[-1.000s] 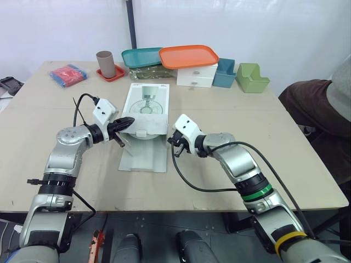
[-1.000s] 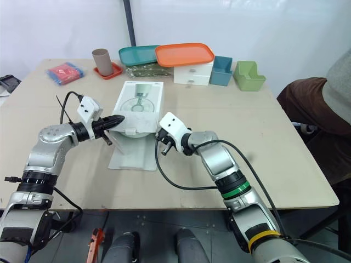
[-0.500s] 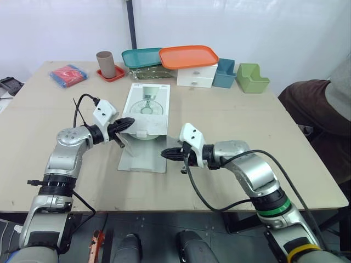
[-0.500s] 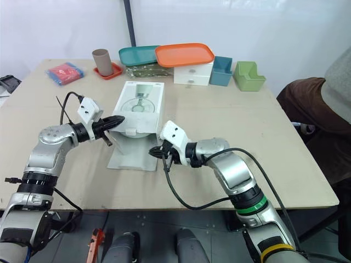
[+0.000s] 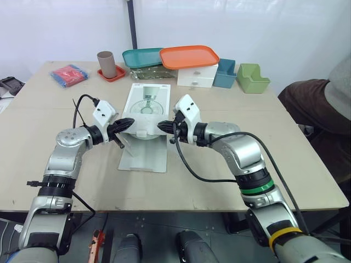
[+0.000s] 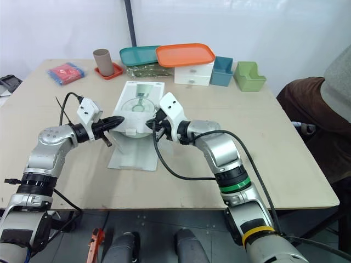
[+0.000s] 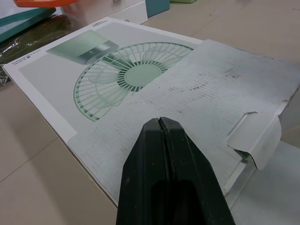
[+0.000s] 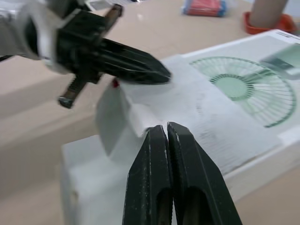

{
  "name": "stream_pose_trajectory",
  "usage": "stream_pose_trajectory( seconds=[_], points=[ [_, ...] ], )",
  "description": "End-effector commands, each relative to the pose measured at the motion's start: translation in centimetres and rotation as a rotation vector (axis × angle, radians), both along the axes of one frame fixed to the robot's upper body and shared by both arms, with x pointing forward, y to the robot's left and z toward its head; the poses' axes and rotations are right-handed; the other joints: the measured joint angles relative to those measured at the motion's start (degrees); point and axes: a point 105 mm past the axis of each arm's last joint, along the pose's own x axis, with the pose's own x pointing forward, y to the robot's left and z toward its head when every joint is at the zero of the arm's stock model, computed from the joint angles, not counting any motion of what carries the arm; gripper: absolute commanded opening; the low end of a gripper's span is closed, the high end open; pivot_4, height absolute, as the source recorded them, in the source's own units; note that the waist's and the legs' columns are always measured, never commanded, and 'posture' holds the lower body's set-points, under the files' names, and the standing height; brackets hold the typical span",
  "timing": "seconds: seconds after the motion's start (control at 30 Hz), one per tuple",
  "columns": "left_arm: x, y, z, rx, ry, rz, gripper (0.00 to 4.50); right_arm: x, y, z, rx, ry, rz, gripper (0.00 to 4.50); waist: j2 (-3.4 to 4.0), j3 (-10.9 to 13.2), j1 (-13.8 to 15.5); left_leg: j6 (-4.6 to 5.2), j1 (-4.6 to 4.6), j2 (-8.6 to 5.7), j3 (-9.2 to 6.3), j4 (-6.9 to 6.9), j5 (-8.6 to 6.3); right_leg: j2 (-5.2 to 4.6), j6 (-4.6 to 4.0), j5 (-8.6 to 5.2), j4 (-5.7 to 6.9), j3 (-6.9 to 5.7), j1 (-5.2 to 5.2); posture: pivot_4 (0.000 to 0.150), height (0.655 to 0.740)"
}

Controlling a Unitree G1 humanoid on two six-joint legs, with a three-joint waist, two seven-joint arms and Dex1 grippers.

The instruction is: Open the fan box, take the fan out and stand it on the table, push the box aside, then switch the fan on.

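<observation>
The white fan box [image 5: 146, 107], printed with a green fan, lies flat mid-table. Its near end flap [image 5: 143, 156] is folded out onto the table. My left gripper [image 5: 130, 121] is shut and empty, its tip resting on the box's near left top edge. My right gripper [image 5: 160, 126] is also shut and empty, with its tip at the box's near right edge, facing the left one. In the left wrist view the shut fingers [image 7: 161, 140] sit over the flap, whose tuck tab [image 7: 255, 140] is raised. The right wrist view shows the left gripper [image 8: 159, 74] across the box top [image 8: 243, 89].
At the back stand a brown cup [image 5: 106, 63] on a red coaster, a red packet [image 5: 68, 74], a teal tray [image 5: 141, 56], an orange tray [image 5: 188, 56] on white drawers [image 5: 196, 77], a blue bin [image 5: 224, 73] and a green bin [image 5: 251, 78]. A person [image 5: 329, 98] sits at the right.
My right gripper has swung from low in front of the flap up and back to the box's near right edge. The left arm has stayed put.
</observation>
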Motion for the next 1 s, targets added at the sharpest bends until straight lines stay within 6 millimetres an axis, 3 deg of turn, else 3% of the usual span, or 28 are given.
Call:
stream_pose_trajectory(
  seconds=[0.03, 0.4, 0.5, 0.6, 0.73, 1.0],
  points=[
    [-0.3, 0.6, -1.3, 0.019, 0.052, 0.017, 0.0, 0.7, 0.3, 1.1, 0.021, -0.038, -0.03, 0.1, 0.0, 0.0, -0.02, 0.0, 0.0, 0.0, 0.0, -0.01, 0.0, 0.0, 0.0, -0.01, 0.0, 0.0, 0.0, 0.15, 0.74],
    [-0.8, 0.9, 1.4, -0.017, -0.008, 0.009, 0.0, 2.1, -0.4, -0.5, -0.053, -0.01, -0.104, 0.1, 0.01, 0.01, -0.05, 0.0, -0.07, 0.0, 0.0, -0.05, 0.0, 0.0, -0.01, -0.04, 0.0, 0.0, -0.08, 0.15, 0.74],
    [-1.8, 0.6, 2.4, -0.037, -0.011, -0.052, 0.0, 2.2, -0.6, -1.0, -0.07, -0.007, -0.113, 0.1, 0.01, 0.01, -0.11, 0.0, -0.09, 0.01, 0.0, -0.05, 0.0, 0.01, -0.01, -0.05, 0.0, 0.0, -0.09, 0.15, 0.74],
    [-4.3, 0.4, 1.2, 0.039, 0.064, -0.185, 0.0, 2.3, -0.7, -1.3, -0.076, -0.005, -0.124, 0.1, 0.01, 0.01, -0.31, 0.0, -0.1, 0.02, 0.0, -0.06, 0.0, 0.01, -0.02, -0.06, 0.0, 0.0, -0.11, 0.15, 0.74],
    [-5.8, 0.3, 1.0, 0.102, 0.1, -0.259, 0.0, 2.2, -0.6, -1.5, -0.073, -0.003, -0.123, 0.1, 0.01, 0.01, -0.36, -0.01, -0.1, 0.05, 0.0, -0.08, -0.01, 0.0, -0.08, -0.09, 0.0, -0.04, -0.12, 0.15, 0.74],
    [-5.2, 0.3, 0.3, 0.199, 0.112, -0.249, 0.0, 1.9, -0.1, -1.8, -0.066, -0.001, -0.108, 0.1, 0.01, 0.01, -0.29, -0.01, -0.1, 0.04, 0.01, -0.05, 0.0, -0.01, -0.26, -0.19, -0.01, -0.04, -0.09, 0.15, 0.74]
  ],
)
